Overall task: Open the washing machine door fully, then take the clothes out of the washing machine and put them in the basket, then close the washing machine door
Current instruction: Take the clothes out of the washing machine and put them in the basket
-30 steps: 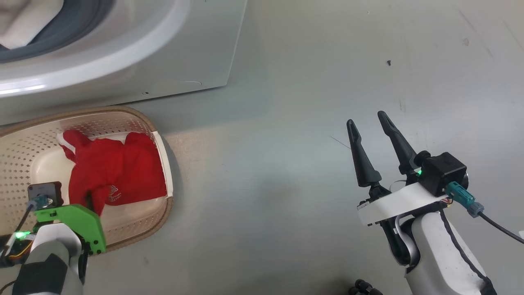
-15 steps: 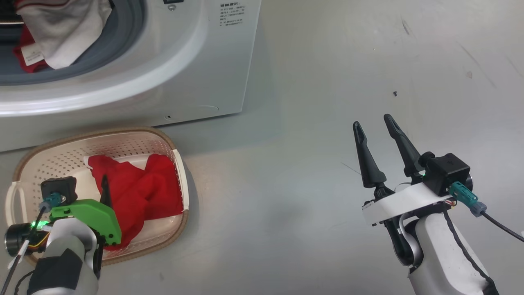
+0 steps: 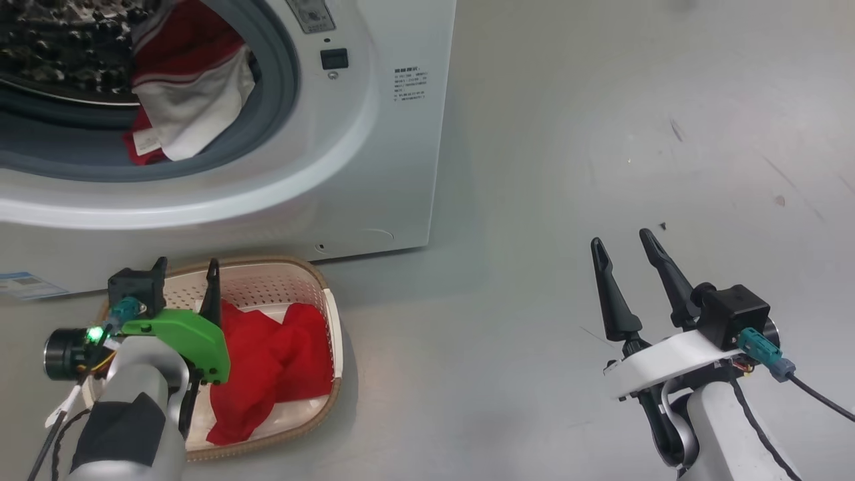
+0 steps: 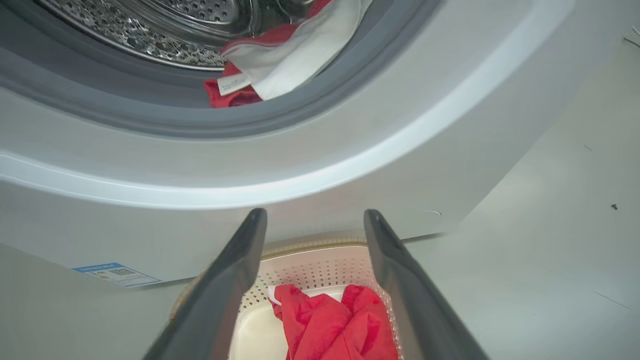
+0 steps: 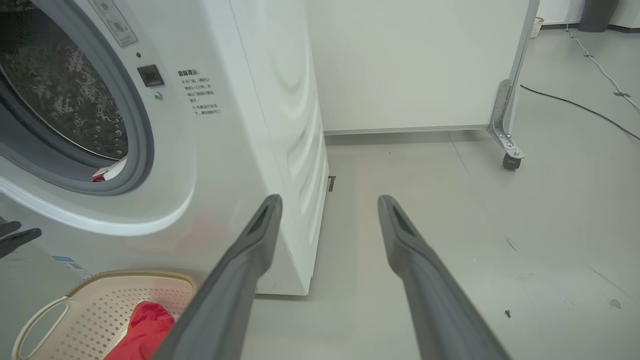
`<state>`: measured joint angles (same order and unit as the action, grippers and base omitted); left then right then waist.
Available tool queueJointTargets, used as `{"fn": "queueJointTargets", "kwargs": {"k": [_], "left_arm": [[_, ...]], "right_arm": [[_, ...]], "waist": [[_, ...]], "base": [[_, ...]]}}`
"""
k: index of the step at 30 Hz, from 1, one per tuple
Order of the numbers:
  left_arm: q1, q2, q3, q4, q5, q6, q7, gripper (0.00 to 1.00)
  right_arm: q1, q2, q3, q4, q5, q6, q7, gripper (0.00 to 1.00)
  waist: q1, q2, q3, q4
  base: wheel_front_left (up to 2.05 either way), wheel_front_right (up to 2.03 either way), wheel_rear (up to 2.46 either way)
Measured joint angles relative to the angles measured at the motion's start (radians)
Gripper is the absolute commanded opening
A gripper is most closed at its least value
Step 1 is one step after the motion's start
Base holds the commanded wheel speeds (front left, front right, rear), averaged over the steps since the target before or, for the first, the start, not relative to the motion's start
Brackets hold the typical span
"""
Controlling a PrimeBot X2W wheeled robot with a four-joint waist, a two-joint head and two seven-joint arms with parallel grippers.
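Largest, from 9 to 12 o'clock in the head view: washing machine (image 3: 374, 167), white, mouth uncovered, grey gasket (image 3: 80, 157) ringing a steel drum (image 3: 60, 40). Spreading from 1 to 5 o'clock, grey floor (image 3: 568, 133). In the right wrist view, at 12 to 1 o'clock, a white partition (image 5: 415, 65) on a caster, partly hidden behind the machine.

At 7 o'clock in the head view, just in front of the machine: basket (image 3: 267, 286), cream, perforated, brown-rimmed, set on the floor. Inside it, a crumpled red garment (image 3: 280, 361), lying toward the right end. At 11 o'clock, more clothes (image 3: 194, 100), red and white, hanging out of the drum over the gasket's lower lip, tag showing.

Left gripper (image 3: 187, 268) at 8 o'clock, above the basket's left half, fingers spread wide, pinching nothing; between them in the left wrist view, the red garment at 6 o'clock. Right gripper (image 3: 622, 242) at 4 o'clock, over the floor, well apart from basket and machine, fingers likewise spread, holding nothing.

Smallest: blue label (image 3: 27, 286) at 9 o'clock, low on the machine's front.
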<state>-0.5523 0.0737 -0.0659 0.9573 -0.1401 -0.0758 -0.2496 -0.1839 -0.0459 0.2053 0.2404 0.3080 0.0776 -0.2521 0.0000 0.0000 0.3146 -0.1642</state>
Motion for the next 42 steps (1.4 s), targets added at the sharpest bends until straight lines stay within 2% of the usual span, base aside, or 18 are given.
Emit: {"fn": "queueJointTargets", "kwargs": {"k": [6, 19, 42], "left_arm": [[0.033, -0.005, 0.005, -0.168, 0.000, -0.001, -0.001, 1.00], [0.149, -0.023, -0.001, -0.380, -0.001, -0.018, -0.002, 1.00], [0.339, -0.032, 0.000, -0.579, -0.021, -0.016, -0.002, 1.00]], "right_arm": [[0.033, 0.000, -0.008, 0.003, -0.003, 0.001, 0.000, 1.00], [0.075, 0.000, -0.027, -0.027, -0.003, 0.004, 0.000, 1.00], [0.118, 0.000, -0.032, -0.065, -0.001, 0.010, 0.000, 1.00]], "waist": [[0.0000, 0.0000, -0.079, 0.030], [0.0000, 0.0000, -0.161, 0.072], [0.0000, 0.0000, -0.196, 0.067]], "base": [[0.00, 0.00, 0.00], [0.00, 0.00, 0.00], [0.00, 0.00, 0.00]]}}
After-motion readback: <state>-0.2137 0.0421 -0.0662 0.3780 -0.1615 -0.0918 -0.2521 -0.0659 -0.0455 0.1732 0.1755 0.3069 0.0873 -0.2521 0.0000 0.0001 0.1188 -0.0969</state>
